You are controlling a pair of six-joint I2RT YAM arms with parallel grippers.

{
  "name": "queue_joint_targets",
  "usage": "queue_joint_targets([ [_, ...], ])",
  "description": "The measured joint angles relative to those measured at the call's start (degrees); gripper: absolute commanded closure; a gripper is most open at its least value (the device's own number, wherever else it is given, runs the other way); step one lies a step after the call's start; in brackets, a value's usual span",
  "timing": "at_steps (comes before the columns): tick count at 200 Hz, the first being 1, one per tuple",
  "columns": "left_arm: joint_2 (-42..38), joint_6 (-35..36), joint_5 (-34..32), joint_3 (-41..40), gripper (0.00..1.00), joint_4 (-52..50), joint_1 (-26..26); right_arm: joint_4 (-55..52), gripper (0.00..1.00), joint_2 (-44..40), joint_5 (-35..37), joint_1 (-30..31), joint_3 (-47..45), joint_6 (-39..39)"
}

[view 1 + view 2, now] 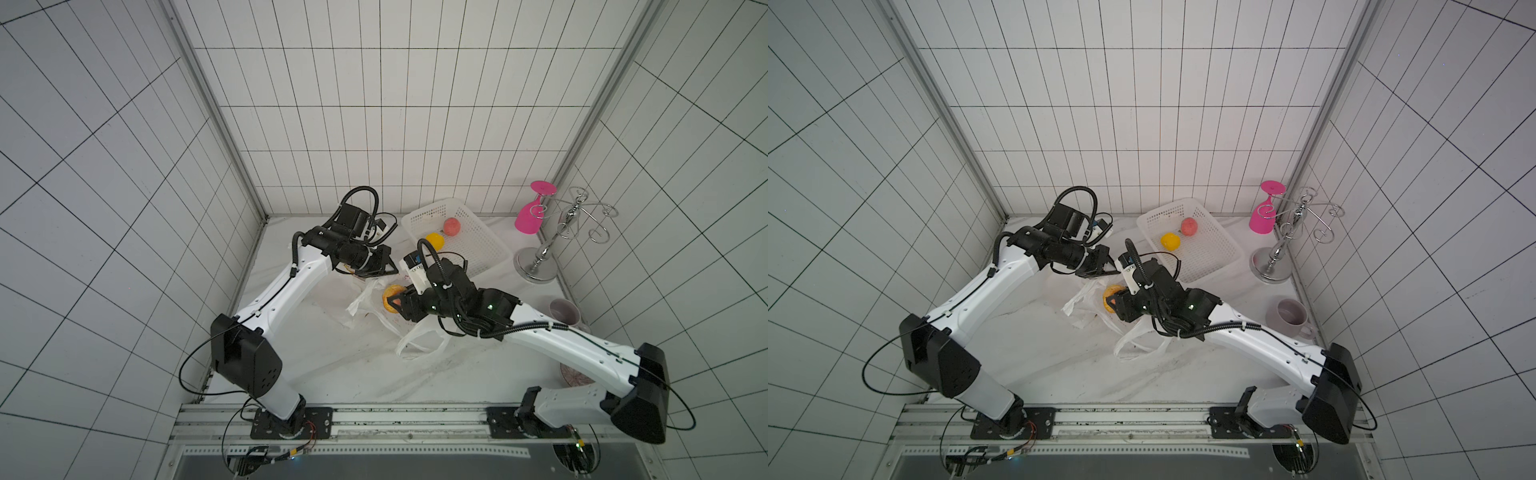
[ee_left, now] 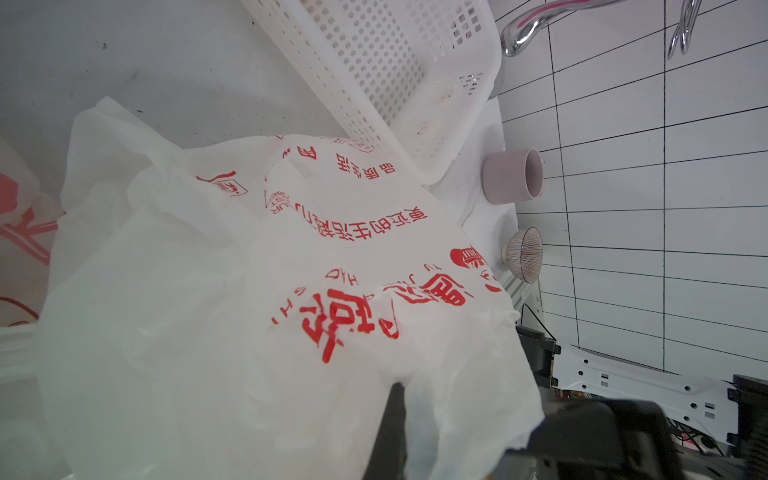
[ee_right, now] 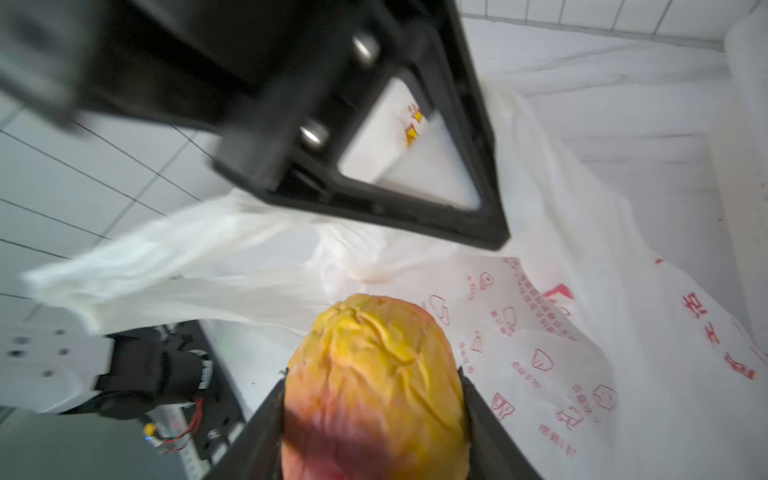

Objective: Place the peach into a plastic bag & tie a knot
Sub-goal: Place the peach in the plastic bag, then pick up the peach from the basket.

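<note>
Peach (image 3: pixel 374 365), yellow and wrinkled, sat clamped between the part-open jaws of the right gripper (image 1: pixel 397 302), just above the plastic bag (image 2: pixel 208 270); the left gripper (image 3: pixel 494 232), fully closed, apparently pinched its raised edge; a white basket (image 1: pixel 478 245) lay beside it.

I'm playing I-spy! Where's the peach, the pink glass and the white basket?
peach (image 3: pixel 374 365): right wrist view, its wrinkled yellow top.
pink glass (image 1: pixel 527 219): in a top view, its bowl.
white basket (image 1: pixel 428 211): in a top view, its far wall.
</note>
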Motion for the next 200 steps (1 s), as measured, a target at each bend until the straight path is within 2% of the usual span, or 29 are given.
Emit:
queue_joint_targets([
  [19, 0.0, 0.15, 0.0, 0.0, 1.0, -0.02, 0.0, 0.81, 0.94, 2.08, 6.23, -0.55, -3.04, -3.67],
  [36, 0.0, 0.17, 0.0, 0.0, 1.0, 0.02, -0.04, 2.49, 0.86, 4.68, 12.83, -0.79, -3.61, -7.5],
  [45, 0.0, 0.17, 0.0, -0.07, 1.0, 0.04, -0.09, 3.39, 0.76, 5.95, 15.3, -0.81, -3.63, -9.11],
  [68, 0.0, 0.2, -0.02, -0.66, 1.0, 0.04, -0.13, 4.52, 0.36, 8.11, 17.31, -1.18, -3.61, -11.67],
  [87, 0.0, 0.35, -0.07, -1.01, 1.0, 0.07, -0.11, 4.24, 0.22, 8.33, 15.85, -1.7, -3.61, -12.09],
  [120, 0.0, 0.55, -0.26, -1.88, 1.0, 0.13, 0.07, 1.49, 0.16, 6.49, 11.08, -3.58, -3.5, -10.93],
  [154, 0.17, 1.01, -0.52, -2.8, 1.0, 0.31, 0.44, -2.69, 0.24, -0.44, 5.31, -6.21, -3.06, -8.85],
  [176, 0.42, 1.46, -1.16, -3.74, 1.0, 0.83, 0.79, -3.91, 0.29, -4.15, 0.11, -12.22, -0.04, -4.11],
  [200, 0.37, 1.99, -1.6, -6.03, 1.0, 1.09, 0.98, -5.01, 0.28, -2.14, -2.91, -22.16, 6.49, 1.79],
])
